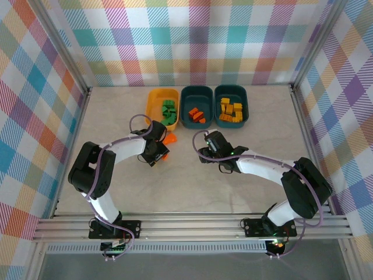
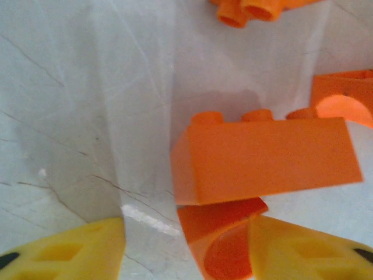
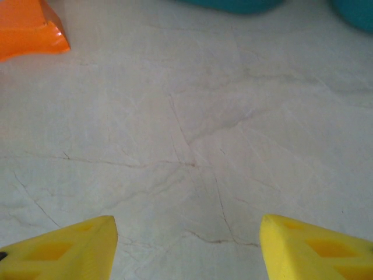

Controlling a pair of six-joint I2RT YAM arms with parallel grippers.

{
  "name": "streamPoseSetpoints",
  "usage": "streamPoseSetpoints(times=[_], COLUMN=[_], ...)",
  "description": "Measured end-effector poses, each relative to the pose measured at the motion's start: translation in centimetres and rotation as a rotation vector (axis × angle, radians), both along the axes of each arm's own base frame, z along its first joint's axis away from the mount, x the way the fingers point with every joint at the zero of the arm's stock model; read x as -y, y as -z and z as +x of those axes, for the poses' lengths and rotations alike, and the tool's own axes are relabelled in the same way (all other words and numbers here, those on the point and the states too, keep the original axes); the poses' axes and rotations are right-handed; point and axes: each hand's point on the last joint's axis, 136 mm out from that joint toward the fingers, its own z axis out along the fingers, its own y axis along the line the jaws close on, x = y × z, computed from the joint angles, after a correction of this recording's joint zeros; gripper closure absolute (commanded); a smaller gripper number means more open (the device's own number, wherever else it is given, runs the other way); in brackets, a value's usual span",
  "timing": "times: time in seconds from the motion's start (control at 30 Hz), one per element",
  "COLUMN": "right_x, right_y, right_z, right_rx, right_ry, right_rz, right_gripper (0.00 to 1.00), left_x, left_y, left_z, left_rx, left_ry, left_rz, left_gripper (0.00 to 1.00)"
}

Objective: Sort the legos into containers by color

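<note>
At the back stand three containers. The yellow-orange tub (image 1: 152, 100) holds green legos (image 1: 169, 112), the middle teal tub (image 1: 185, 100) holds orange legos (image 1: 196, 115), and the right teal tub (image 1: 245, 102) holds yellow legos (image 1: 231, 110). Loose orange legos (image 1: 169, 139) lie in front of the yellow-orange tub, with my left gripper (image 1: 158, 150) right over them. In the left wrist view, an orange studded brick (image 2: 265, 157) lies just ahead. An orange arched piece (image 2: 218, 239) sits between the open jaws of the left gripper (image 2: 186, 256), against the right finger (image 2: 309, 251) and apart from the left one. My right gripper (image 1: 203, 146) (image 3: 186, 245) is open over bare table.
More orange pieces lie at the top (image 2: 250, 9) and right edge (image 2: 344, 96) of the left wrist view. An orange piece (image 3: 29, 29) shows at the upper left of the right wrist view, with teal tub walls (image 3: 233, 4) beyond. Plaid walls and metal rails (image 1: 186, 224) bound the table.
</note>
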Motion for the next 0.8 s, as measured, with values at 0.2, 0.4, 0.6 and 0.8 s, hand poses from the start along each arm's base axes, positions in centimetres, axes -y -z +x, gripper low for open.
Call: streamPoseSetpoints(times=[0.2, 0.4, 0.6, 0.8], right_x=[-0.1, 0.0, 0.1, 0.3], right_y=[-0.3, -0.4, -0.3, -0.4], right_z=[0.4, 0.5, 0.5, 0.7], right_rx=[0.018, 0.026, 0.026, 0.033], right_ry=[0.01, 0.017, 0.027, 0.04], right_rz=[0.01, 0.009, 0.007, 0.007], right_gripper=[0.34, 0.34, 0.34, 0.34], left_x=[-0.2, 0.7, 3.1, 4.4], left_y=[0.1, -0.1, -0.4, -0.8], left_z=[-0.2, 0.7, 1.7, 1.6], left_rx=[-0.028, -0.001, 0.058, 0.084], left_ry=[-0.003, 0.02, 0.078, 0.119], left_rz=[0.055, 0.075, 0.061, 0.06], left_gripper=[0.56, 0.61, 0.63, 0.64])
